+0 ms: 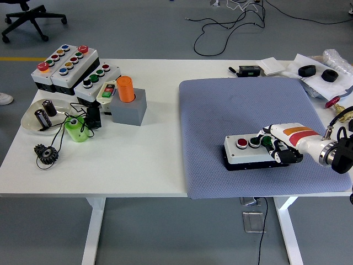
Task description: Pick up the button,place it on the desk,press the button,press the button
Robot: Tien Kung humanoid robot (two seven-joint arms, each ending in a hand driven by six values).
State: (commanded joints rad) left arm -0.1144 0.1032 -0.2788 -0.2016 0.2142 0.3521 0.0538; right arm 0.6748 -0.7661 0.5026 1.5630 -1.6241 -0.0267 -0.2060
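A white and black button box [245,152] with a red, a white-ringed and a green button lies on the grey mat [237,105] at the right of the table. My right hand [278,148] comes in from the right edge and is closed over the box's right end. Its fingers lie over the top by the green button [267,141], and the thumb is at the front side. The box looks to rest on the mat. The left arm is out of view.
Several other button boxes [60,66] stand at the back left. Near them are a grey block with an orange cylinder [126,88], a dish with batteries [41,117], a green part [74,129] and a black gear [46,153]. Small black items [306,70] lie at the back right.
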